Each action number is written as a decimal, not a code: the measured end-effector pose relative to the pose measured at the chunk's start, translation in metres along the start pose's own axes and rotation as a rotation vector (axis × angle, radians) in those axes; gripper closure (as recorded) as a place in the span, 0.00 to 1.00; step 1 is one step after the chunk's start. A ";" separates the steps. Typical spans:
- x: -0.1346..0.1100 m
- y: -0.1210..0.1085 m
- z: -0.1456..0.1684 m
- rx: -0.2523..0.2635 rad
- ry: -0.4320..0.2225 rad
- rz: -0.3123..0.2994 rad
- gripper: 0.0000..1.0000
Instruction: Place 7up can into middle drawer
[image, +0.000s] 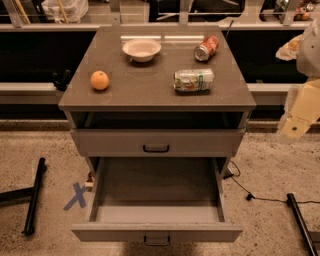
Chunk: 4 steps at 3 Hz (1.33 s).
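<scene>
The end effector is hanging at the right edge of the camera view, beside the cabinet and off its right front corner, above the level of the surface. It is touching nothing. Whether it is spread or closed cannot be told from this view; only a cream-coloured body is showing.

The 7up can is lying on its side on the surface, to the left of the end effector and below it, well apart from it. Its long axis is running roughly left to right.

The red-orange soda can is also lying tipped over, farther back on the surface, behind the 7up can and apart from it. A pale bowl is sitting upright farther left along the back. An orange is resting at the far side of the surface from the end effector.

The middle drawer is standing pulled out, below and to the left of the end effector, its tray open to the camera and its dark handle facing front. The drawer above it is sitting shut.

A blue X mark is showing on the floor beyond the drawer's far side. A dark cable is trailing over the floor beneath the end effector.
</scene>
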<state>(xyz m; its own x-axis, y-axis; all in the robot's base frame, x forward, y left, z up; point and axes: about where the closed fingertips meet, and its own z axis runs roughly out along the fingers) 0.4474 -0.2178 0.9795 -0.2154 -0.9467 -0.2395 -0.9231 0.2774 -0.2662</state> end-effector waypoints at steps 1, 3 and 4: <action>-0.006 -0.033 0.014 0.006 -0.056 -0.020 0.00; -0.027 -0.121 0.062 -0.032 -0.156 -0.064 0.00; -0.039 -0.147 0.084 -0.044 -0.174 -0.082 0.00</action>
<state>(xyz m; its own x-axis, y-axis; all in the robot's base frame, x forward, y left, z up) 0.6185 -0.2080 0.9493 -0.0837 -0.9222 -0.3774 -0.9491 0.1892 -0.2518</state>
